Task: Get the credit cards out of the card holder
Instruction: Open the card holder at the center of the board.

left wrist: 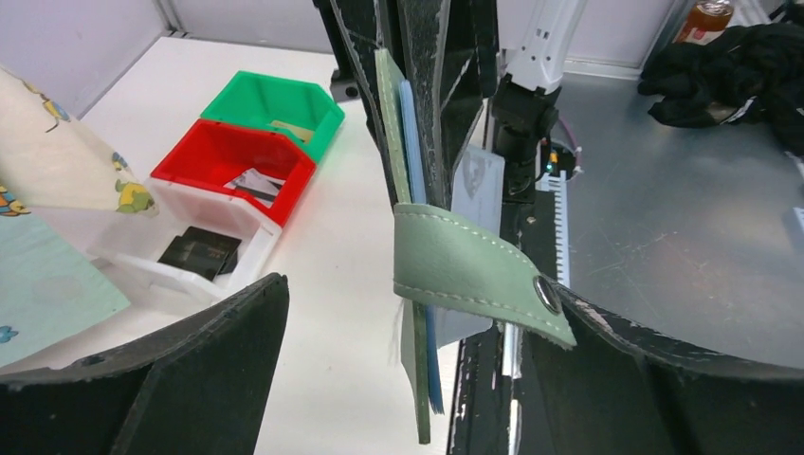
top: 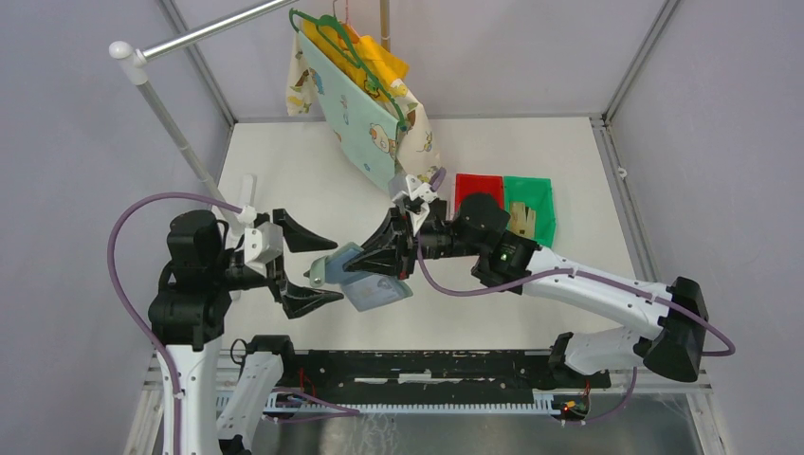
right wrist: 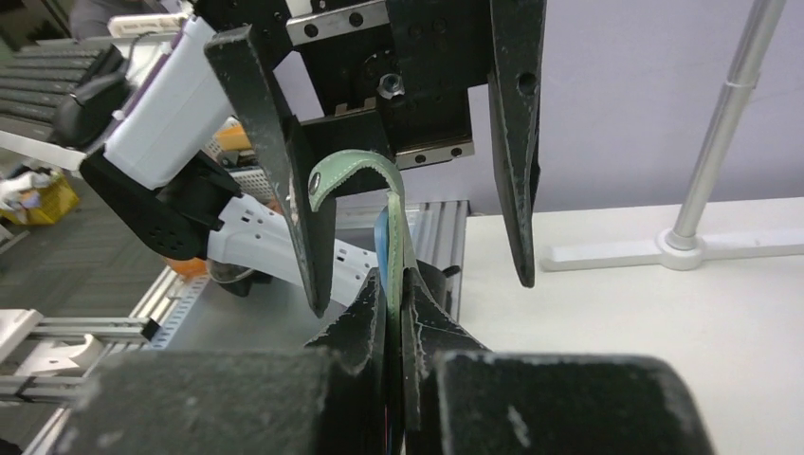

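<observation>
My right gripper [top: 365,265] is shut on the grey-green card holder [top: 372,284] and holds it edge-up above the table. In the right wrist view the holder [right wrist: 393,256] is clamped between my fingertips, with its snap tab [right wrist: 346,175] curling up. My left gripper [top: 336,269] is open, one finger on each side of the holder's free end. In the left wrist view the holder [left wrist: 414,379] hangs edge-on with blue-silver pockets, and the tab [left wrist: 474,275] lies against my right-hand finger [left wrist: 645,379]. A pale grey sheet [left wrist: 477,190] shows behind it. I cannot tell whether it is a credit card.
A red bin [top: 479,190] and a green bin [top: 531,204] stand at the back right, with a white bin [left wrist: 142,275] beside them. Printed cloth bags [top: 360,104] hang from a rack behind the holder. The rack's pole [top: 180,133] slants up at the left.
</observation>
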Tool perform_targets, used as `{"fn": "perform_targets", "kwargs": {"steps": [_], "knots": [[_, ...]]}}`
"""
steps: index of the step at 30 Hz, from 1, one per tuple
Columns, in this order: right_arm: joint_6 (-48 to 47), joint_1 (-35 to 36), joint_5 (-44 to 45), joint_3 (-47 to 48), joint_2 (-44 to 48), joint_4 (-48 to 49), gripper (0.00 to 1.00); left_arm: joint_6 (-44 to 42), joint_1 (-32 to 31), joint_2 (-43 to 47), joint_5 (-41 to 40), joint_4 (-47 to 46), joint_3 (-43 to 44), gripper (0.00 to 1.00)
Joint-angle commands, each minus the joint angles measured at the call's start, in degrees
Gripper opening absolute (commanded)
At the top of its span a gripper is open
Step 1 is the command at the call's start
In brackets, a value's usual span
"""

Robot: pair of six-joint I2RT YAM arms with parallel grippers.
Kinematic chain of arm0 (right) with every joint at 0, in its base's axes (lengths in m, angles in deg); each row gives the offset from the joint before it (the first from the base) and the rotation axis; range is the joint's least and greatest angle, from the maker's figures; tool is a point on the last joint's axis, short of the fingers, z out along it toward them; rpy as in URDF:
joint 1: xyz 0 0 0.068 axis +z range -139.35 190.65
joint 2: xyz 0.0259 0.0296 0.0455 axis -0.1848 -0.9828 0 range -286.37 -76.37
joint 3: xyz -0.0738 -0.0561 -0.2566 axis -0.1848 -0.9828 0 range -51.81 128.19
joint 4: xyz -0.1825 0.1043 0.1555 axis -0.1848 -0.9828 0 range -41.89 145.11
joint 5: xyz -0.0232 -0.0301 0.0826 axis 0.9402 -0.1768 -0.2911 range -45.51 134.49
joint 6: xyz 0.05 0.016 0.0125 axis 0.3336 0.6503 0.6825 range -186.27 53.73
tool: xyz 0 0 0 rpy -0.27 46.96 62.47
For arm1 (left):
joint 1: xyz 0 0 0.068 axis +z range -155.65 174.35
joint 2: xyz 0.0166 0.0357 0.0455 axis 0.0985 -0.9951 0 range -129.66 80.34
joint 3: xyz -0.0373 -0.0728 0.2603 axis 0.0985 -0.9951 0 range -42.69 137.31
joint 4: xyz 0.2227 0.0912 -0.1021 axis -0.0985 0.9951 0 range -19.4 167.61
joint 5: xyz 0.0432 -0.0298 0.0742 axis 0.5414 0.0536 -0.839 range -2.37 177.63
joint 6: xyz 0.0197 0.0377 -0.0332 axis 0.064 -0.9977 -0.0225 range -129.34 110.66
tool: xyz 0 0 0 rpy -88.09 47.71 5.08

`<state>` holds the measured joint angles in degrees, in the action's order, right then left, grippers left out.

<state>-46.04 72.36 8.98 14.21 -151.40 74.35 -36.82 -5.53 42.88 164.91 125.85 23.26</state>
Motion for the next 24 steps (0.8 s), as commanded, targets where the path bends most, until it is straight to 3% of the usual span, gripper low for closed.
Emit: {"fn": "perform_targets", "kwargs": {"steps": [1, 6, 13, 15, 18, 19, 22, 24], "knots": [[9.86, -0.1, 2.08, -5.24, 4.42, 22.75, 0.0, 8.98, -0.21, -0.26, 4.96, -4.73, 1.75, 0.95], [17.47, -0.16, 5.31, -10.24, 4.3, 38.96, 0.0, 10.61, 1.36, 0.74, 5.95, -4.62, 0.27, 0.92], [19.23, -0.06, 4.74, -9.86, 3.99, 42.22, 0.0, 12.6, 3.01, 0.03, 8.92, -4.01, 0.84, 0.94], [18.7, 0.02, 4.91, -10.16, 4.12, 42.37, 0.0, 9.47, 4.68, -2.55, 11.91, 1.45, 4.72, 0.94], [18.5, -0.02, 5.25, -10.64, 4.42, 43.51, 0.0, -12.21, 6.46, -8.67, 16.14, 23.48, 12.46, 0.9], [18.5, -0.01, 5.27, -10.73, 4.43, 43.68, 0.0, -13.62, 6.42, -10.63, 16.45, 27.8, 14.3, 0.86], [18.38, -0.03, 5.31, -10.87, 4.39, 43.6, 0.0, -12.87, 6.64, -14.05, 16.37, 28.57, 15.82, 0.75], [18.46, -0.01, 5.66, -10.93, 4.19, 43.49, 0.0, -12.17, 6.63, -14.54, 16.41, 28.54, 15.4, 0.73]]}}
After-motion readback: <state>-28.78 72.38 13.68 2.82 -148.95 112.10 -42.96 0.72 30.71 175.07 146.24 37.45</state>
